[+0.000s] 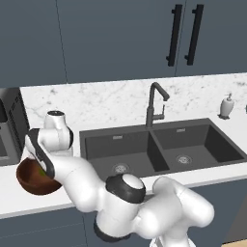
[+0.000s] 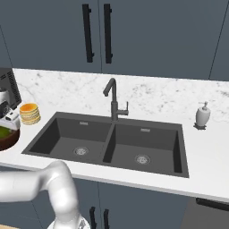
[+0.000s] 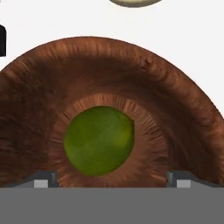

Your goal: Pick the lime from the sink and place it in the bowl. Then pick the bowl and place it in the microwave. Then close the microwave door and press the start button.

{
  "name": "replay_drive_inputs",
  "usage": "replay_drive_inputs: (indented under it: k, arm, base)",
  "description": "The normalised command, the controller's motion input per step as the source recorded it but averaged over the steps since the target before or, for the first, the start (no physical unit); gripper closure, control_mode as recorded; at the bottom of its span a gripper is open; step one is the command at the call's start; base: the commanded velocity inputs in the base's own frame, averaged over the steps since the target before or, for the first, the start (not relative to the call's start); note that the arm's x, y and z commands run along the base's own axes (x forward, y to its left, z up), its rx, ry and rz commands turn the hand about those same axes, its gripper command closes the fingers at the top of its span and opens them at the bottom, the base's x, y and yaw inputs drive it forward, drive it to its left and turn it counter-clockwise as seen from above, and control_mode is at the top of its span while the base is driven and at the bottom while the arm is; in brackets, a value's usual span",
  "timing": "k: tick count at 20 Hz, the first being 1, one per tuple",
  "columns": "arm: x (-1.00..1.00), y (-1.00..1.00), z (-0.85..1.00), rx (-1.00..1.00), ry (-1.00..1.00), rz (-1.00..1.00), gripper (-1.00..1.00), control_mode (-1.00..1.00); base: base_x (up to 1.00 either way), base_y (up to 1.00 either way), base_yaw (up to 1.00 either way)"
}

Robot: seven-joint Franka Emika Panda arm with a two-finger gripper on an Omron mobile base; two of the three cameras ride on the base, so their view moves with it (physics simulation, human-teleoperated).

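Note:
The yellow-green lime (image 3: 99, 141) lies loose on the bottom of the dark brown wooden bowl (image 3: 175, 109). My gripper (image 3: 111, 180) hangs straight above it, open, with its fingertips (image 3: 43, 178) spread wide on either side and touching nothing. The bowl (image 1: 30, 182) stands on the white counter left of the dark two-basin sink (image 1: 144, 154), partly behind my forearm. From the right base view the bowl (image 2: 6, 139) sits at the left edge with the lime (image 2: 4, 132) showing green inside. A corner of the microwave (image 1: 10, 126) shows at far left; its door is out of view.
A dark curved faucet (image 1: 153, 103) rises behind the sink. A white soap dispenser (image 2: 202, 115) stands at the right on the counter. A stack of orange-yellow discs (image 2: 29, 113) sits just behind the bowl. Dark cabinets with black handles (image 2: 88, 32) hang overhead.

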Motion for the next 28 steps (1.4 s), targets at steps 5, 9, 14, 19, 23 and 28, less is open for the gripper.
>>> replay_drive_inputs:
  k: [5,9,14,19,23,28]
  arm:
    - [-0.14,-0.59,0.02,0.11,-0.08,0.0,-1.0,-1.0]
    - [-0.01,-0.38,0.13,0.07,-0.03,0.0,-1.0,-1.0]
    - [0.0,-0.1,0.3,0.03,-0.02,-0.01,-1.0,-1.0]
    - [0.0,0.0,0.3,0.0,-0.03,-0.01,-1.0,-1.0]
    - [-0.08,-0.17,0.13,0.0,0.0,-0.01,-1.0,-1.0]
    - [-0.26,-0.36,0.03,0.0,-0.02,-0.01,-1.0,-1.0]
  base:
    - [0.0,0.0,0.0]
    - [0.0,0.0,0.0]
    - [0.0,0.0,0.0]
    - [0.0,0.0,0.0]
    - [0.0,0.0,0.0]
    - [0.0,0.0,0.0]
